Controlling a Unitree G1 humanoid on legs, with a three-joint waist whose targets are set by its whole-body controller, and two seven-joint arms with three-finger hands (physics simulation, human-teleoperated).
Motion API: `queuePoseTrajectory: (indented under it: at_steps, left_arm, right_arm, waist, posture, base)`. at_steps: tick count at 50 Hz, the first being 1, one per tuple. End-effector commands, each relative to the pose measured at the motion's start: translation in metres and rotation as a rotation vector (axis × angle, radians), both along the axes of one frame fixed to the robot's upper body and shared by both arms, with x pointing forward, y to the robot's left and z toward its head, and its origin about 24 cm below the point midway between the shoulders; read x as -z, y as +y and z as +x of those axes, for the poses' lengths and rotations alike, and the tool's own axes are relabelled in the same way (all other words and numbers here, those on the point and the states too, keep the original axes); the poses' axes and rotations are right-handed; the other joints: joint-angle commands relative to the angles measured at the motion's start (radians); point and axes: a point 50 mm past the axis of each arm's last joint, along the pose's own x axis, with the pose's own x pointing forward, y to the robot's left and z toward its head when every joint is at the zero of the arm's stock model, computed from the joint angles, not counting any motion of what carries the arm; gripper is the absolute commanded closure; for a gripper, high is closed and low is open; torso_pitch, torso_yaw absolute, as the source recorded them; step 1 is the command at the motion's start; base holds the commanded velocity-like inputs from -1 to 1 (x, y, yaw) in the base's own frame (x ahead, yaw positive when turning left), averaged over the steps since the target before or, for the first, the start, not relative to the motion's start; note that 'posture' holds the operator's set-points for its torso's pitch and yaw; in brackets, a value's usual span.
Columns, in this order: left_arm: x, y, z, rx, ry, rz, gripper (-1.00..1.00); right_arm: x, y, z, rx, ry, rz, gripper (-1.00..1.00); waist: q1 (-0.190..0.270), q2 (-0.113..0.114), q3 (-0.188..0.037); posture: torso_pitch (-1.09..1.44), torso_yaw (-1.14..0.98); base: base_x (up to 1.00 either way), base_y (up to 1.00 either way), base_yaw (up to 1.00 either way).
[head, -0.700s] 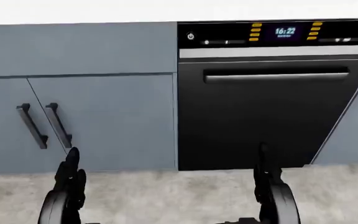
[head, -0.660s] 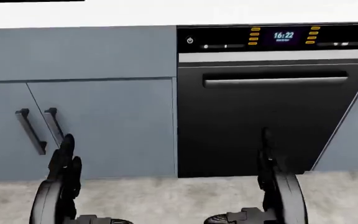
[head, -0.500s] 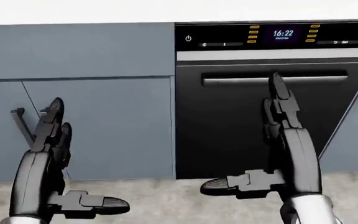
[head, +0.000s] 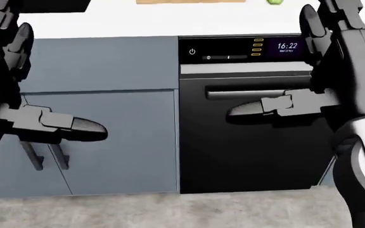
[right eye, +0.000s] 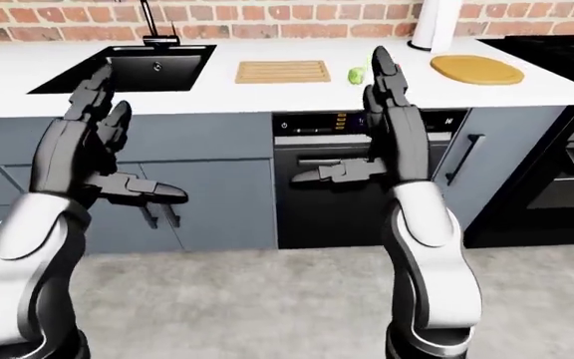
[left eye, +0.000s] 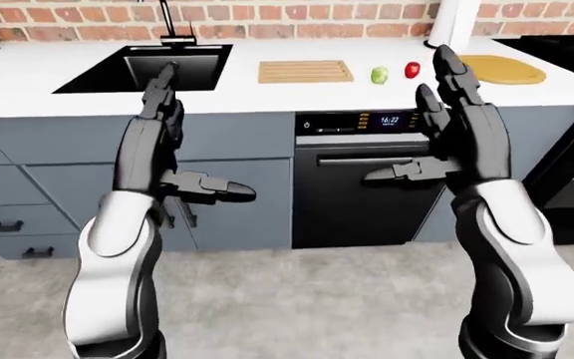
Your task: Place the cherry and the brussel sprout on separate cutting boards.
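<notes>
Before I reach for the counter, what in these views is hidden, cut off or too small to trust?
- Cherry: shows in the left-eye view; in the right-eye view the right robot hand hides it.
- Brussel sprout: in the head view the top edge cuts it to a sliver.
- Rectangular cutting board: only its edge shows in the head view.
- Round cutting board: out of the head view.
- Left robot hand: covers part of the sink.

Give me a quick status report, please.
Left robot hand and right robot hand open, empty, raised. Cherry and sprout on counter between boards. Nothing blocking.
</notes>
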Motion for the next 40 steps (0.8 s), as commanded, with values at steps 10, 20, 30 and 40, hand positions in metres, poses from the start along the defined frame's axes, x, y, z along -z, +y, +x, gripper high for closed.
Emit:
queuePoseTrajectory:
  at_steps: [10, 20, 30, 40]
  left_arm:
    - [-0.011, 0.004, -0.014, -0.014, -0.09, 0.01, -1.0]
    - [-0.011, 0.005, -0.02, -0.025, -0.104, -0.006, -1.0]
    - [-0.01, 0.007, -0.02, -0.031, -0.105, -0.014, -1.0]
    - [-0.008, 0.008, -0.024, -0.042, -0.107, -0.012, -1.0]
  right_arm:
    - [-0.012, 0.0, -0.007, 0.013, -0.101, 0.009, -1.0]
    - [-0.015, 0.0, -0.008, 0.01, -0.103, 0.02, -1.0]
    - [-0.019, 0.001, -0.003, 0.015, -0.11, 0.024, -1.0]
    - [-0.012, -0.004, -0.007, 0.02, -0.109, 0.052, -1.0]
  waist:
    - [-0.002, -0.068, -0.013]
    - [-0.023, 0.055, -0.023]
    - [0.007, 0.014, -0.019]
    - [-0.011, -0.041, -0.01]
  posture:
    - [0.0, 0.0]
    - [0.0, 0.0]
    - [0.0, 0.0]
    - [0.0, 0.0]
  base:
    - [0.38, -0.12, 0.0]
    - [0.38, -0.12, 0.0]
    - [0.38, -0.12, 0.0]
    - [0.4, -0.19, 0.0]
